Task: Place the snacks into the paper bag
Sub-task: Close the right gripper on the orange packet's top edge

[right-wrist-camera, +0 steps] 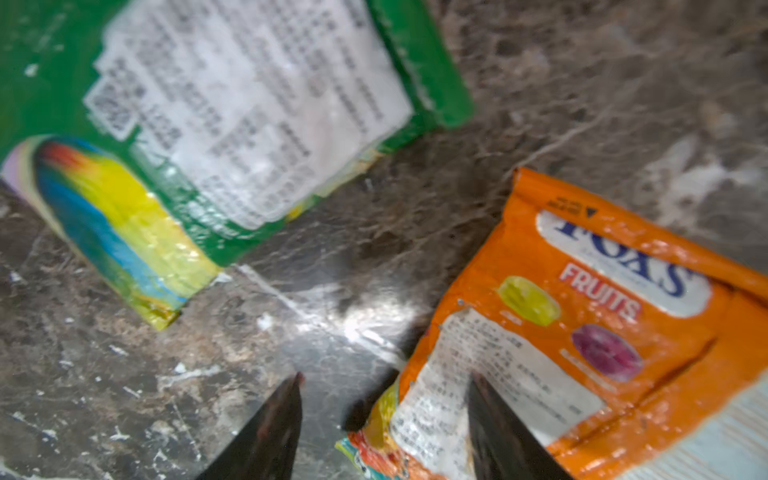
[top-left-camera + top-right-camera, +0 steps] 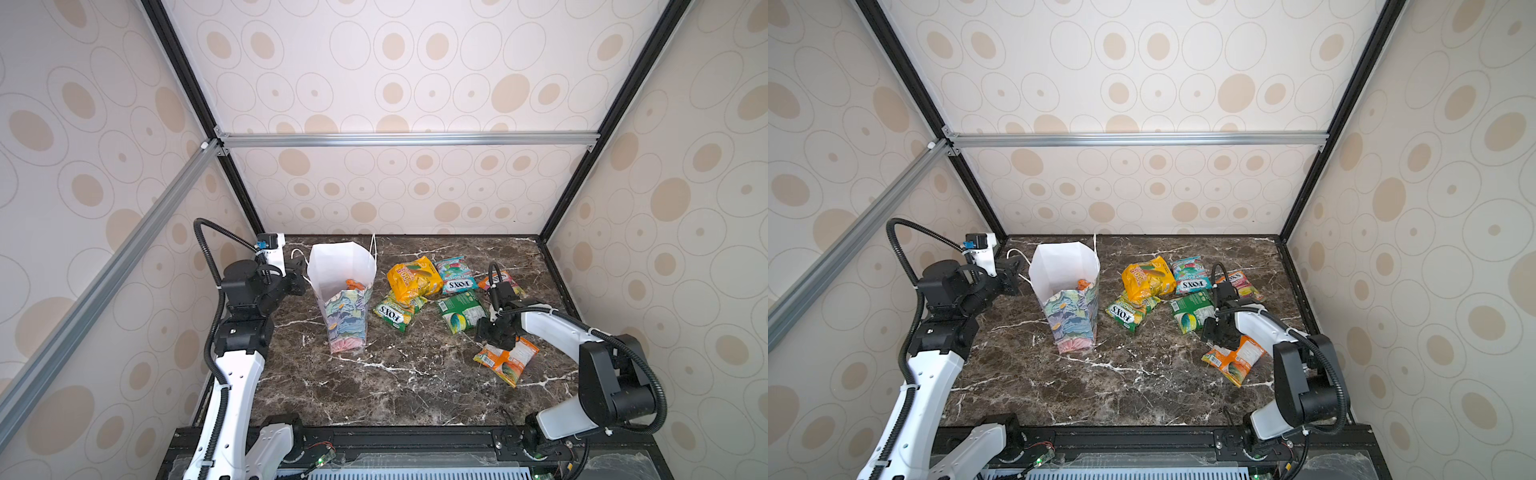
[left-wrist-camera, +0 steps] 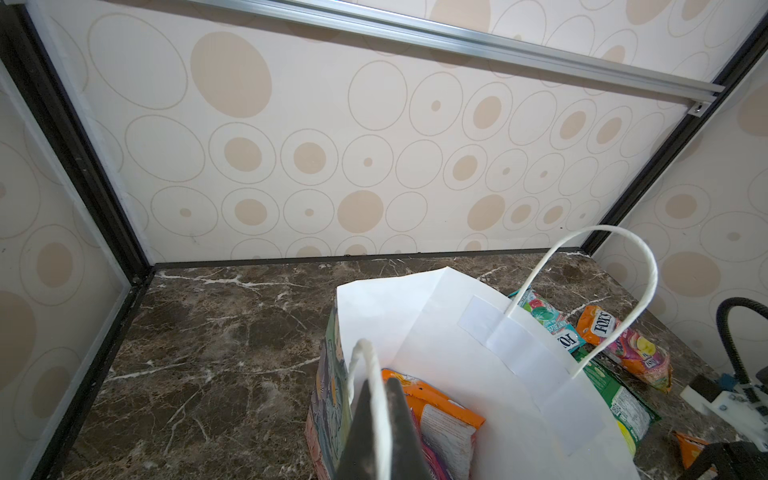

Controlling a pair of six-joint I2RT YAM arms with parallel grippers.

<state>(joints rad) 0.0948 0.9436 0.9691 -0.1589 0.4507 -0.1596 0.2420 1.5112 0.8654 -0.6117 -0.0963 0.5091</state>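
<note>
Left hand (image 3: 379, 384) is clenched on the cord handle (image 3: 365, 345) of the paper bag (image 2: 340, 266), evidently steadying it upright at far left of the tabletop (image 2: 374, 386). Right hand (image 1: 386, 376), jaws spread and empty, straddles the edge of the orange packet (image 2: 505, 361) at near right, apparently ready to grasp. Other snacks (image 2: 415, 282) lie right of the bag.

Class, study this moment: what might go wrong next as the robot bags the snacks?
1. The right gripper stands open over just the edge of the orange packet; closing there, the glossy film may slip out.
2. The left gripper holds the paper bag by one cord handle; a pull could tip it.
</note>
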